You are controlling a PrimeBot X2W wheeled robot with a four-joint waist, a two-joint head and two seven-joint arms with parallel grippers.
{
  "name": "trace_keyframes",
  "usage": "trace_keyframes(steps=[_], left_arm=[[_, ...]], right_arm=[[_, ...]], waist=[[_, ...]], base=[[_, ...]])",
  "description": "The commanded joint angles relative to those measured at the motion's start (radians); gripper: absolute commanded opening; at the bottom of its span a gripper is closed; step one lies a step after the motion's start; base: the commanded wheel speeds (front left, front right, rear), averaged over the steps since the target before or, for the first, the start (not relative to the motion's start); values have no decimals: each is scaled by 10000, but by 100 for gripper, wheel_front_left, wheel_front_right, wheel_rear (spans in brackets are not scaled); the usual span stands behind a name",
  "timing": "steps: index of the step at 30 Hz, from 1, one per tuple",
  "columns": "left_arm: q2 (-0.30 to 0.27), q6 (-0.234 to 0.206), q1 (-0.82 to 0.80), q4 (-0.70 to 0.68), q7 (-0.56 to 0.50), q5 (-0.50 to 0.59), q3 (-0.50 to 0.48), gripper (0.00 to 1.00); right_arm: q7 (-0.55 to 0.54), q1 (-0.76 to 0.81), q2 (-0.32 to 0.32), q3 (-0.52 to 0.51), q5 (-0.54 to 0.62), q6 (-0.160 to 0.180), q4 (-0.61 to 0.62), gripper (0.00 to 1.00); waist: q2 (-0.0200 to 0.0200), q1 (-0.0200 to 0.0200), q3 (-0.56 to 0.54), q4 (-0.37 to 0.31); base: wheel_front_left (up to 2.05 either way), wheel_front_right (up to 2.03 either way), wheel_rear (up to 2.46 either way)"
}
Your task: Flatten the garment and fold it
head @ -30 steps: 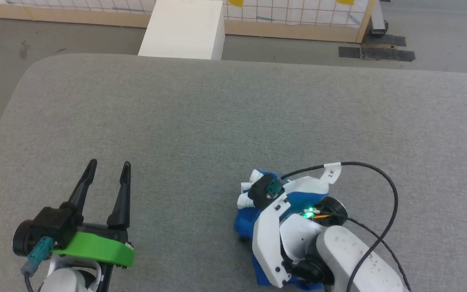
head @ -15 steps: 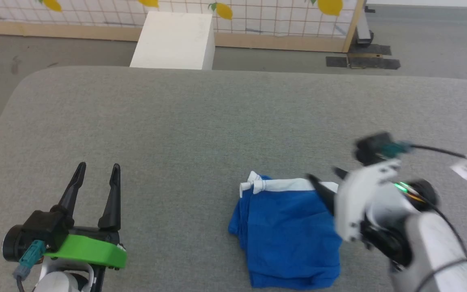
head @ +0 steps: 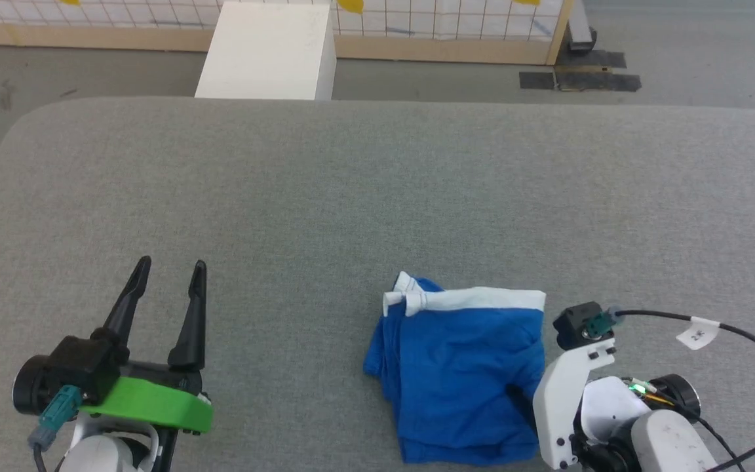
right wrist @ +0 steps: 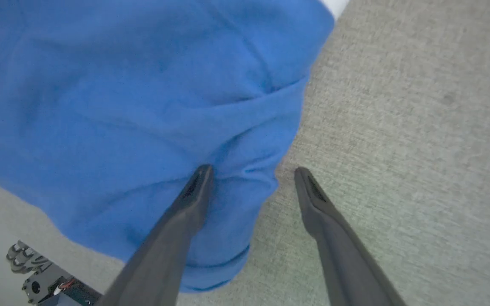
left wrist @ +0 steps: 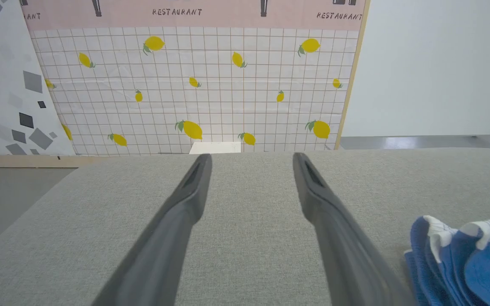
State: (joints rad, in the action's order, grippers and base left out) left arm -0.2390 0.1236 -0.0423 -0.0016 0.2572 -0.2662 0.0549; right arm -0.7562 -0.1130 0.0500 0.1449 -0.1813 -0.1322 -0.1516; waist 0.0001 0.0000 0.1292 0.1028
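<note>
Here, blue garment [head: 463,373] folded flat on grey table [head: 351,196], white band at far edge, right gripper [right wrist: 253,171] fingers spread wide astride its side edge, holding nothing, left gripper [head: 172,263] wide, empty, well apart

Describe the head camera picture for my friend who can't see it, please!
A bright blue garment with a white band along its far edge lies a bit wrinkled on a grey padded table. The right gripper is at the garment's right edge, jaws open and holding nothing. The left gripper rests well off to the left, jaws open too.
</note>
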Motion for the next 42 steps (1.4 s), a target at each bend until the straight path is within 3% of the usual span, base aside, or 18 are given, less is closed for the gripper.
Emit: trace_keyframes(steps=[1, 4, 5, 6, 7, 11, 15, 20, 26, 30, 34, 42], left_arm=[[-91, 71, -156, -10, 45, -29, 27, 100], [-146, 71, -197, -5, 45, -74, 12, 100], [-168, 71, -187, -1, 45, -80, -18, 100], [-184, 71, -178, -3, 45, -86, -43, 100], [-198, 71, -164, -5, 45, -92, -75, 100], [-226, 71, -3, -65, 45, -104, -335, 100], [-284, 71, 276, -268, 46, -115, -717, 100], [-259, 71, 534, -833, 46, -102, -1254, 100], [-473, 71, 669, -1485, 46, -109, -1636, 100], [-840, 71, 730, -1803, 46, -182, -1701, 100], [-1333, 71, 774, -2125, 46, -327, -1767, 100], [-2259, 71, 744, -2590, 46, -636, -2185, 100]], right_arm=[[205, -310, 3, 25, 195, 15, -286, 100], [571, -643, 3, 11, 417, 15, -958, 100], [668, -761, 3, 24, 496, 15, -1200, 41], [770, -863, 3, 44, 571, 15, -1363, 33], [908, -975, 3, 43, 620, 15, -1540, 0], [1098, -1299, 3, 184, 655, 15, -1845, 0], [794, -1601, 76, 585, 1002, 15, -1651, 0], [43, -2143, 1299, 1471, 1039, 15, -1005, 0], [-655, -2883, 3028, 1831, 489, 15, -162, 0], [-918, -3114, 3625, 1375, 511, 15, 194, 0], [-852, -3298, 3786, 262, 833, 15, 225, 0], [-733, -3426, 2565, -2365, 2630, 15, 461, 0]], waist=[[-1, 0, 141, 119], [-1, 0, 227, 178], [-1, 0, 255, 176], [-1, 0, 274, 164], [-1, 0, 289, 140], [-1, 0, 317, -284], [-1, 0, 389, -1288], [-1, 0, 736, -2788], [-1, 0, 1446, -3982], [-1, 0, 2049, -4397], [-1, 0, 2796, -4512], [-1, 0, 3885, -4263]], base=[[0, 0, 0], [0, 0, 0], [0, 0, 0], [0, 0, 0], [0, 0, 0], [0, 0, 0], [0, 0, 0], [0, 0, 0], [0, 0, 0], [0, 0, 0], [0, 0, 0], [0, 0, 0]])
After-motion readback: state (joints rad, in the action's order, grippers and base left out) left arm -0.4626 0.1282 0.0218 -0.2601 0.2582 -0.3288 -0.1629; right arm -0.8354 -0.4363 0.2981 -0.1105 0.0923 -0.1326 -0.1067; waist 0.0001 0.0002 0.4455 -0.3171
